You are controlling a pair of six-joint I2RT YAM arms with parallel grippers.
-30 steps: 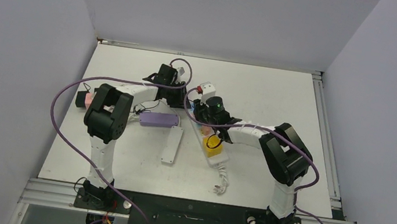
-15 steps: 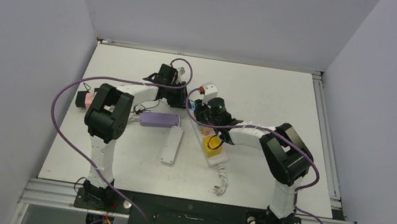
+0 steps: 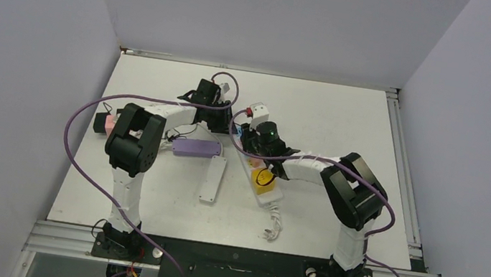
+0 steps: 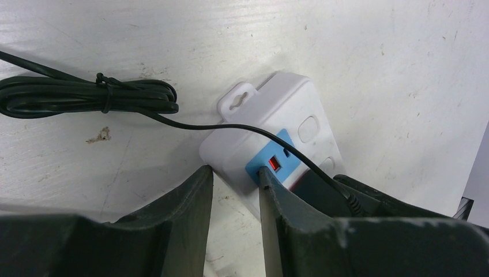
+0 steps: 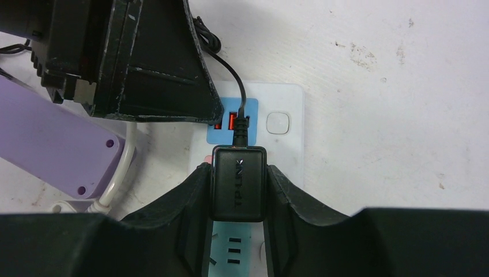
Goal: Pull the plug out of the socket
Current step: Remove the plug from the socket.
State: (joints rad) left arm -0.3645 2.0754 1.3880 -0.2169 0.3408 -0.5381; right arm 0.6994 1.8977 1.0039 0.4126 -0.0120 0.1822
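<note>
A white power strip (image 5: 288, 156) with a blue end panel lies on the table, and a black plug (image 5: 238, 184) sits in it with its thin cable running off. My right gripper (image 5: 238, 170) is shut on the plug's two sides. My left gripper (image 4: 233, 173) is nearly closed on the strip's end corner (image 4: 277, 115). One fingertip (image 4: 262, 176) is on the blue panel and the other is against the strip's side. In the top view both grippers meet at mid-table, the left (image 3: 225, 125) and the right (image 3: 254, 147).
A purple power strip (image 3: 196, 147) and another white strip (image 3: 213, 179) lie left of the grippers. A yellow plug (image 3: 264, 178) sits in the near part of the held strip. A pink socket panel (image 3: 255, 109) is behind it. A coiled black cable (image 4: 86, 95) lies nearby.
My right wrist has shifted very slightly to the right. The left arm has hardly moved. Both grips look the same.
</note>
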